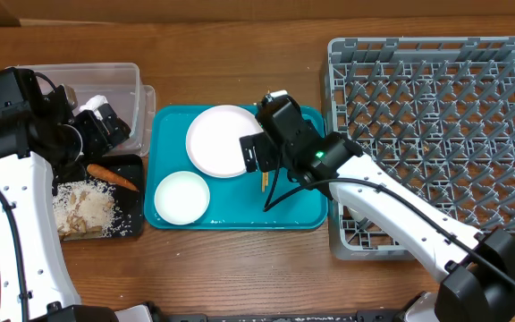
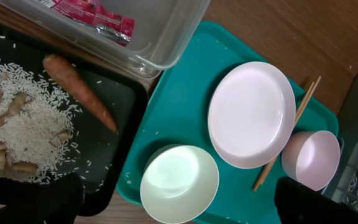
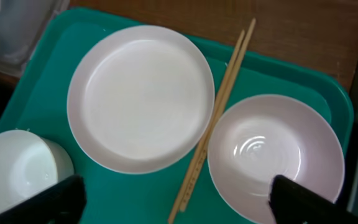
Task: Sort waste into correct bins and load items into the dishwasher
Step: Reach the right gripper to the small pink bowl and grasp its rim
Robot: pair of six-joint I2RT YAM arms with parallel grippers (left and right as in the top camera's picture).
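My left gripper (image 1: 110, 130) hangs open and empty over the edge between the clear tub (image 1: 105, 85) and the black tray (image 1: 132, 215). An orange carrot (image 2: 79, 92) and rice with beige scraps (image 2: 23, 127) lie in the black tray. A red-and-silver wrapper (image 2: 95, 15) lies in the clear tub. The large plate (image 3: 140, 98), chopsticks (image 3: 216, 112) and two bowls (image 3: 275, 155) (image 3: 17, 168) rest on the teal tray. My right gripper (image 3: 176, 202) is open above the chopsticks, between plate and bowl, holding nothing. The grey dish rack (image 1: 436, 143) stands at the right with nothing in it.
The teal tray (image 1: 240, 215) sits mid-table between the bins and the rack. My right arm (image 1: 374, 201) crosses the rack's front left corner. Bare wooden tabletop (image 1: 240, 268) runs along the front.
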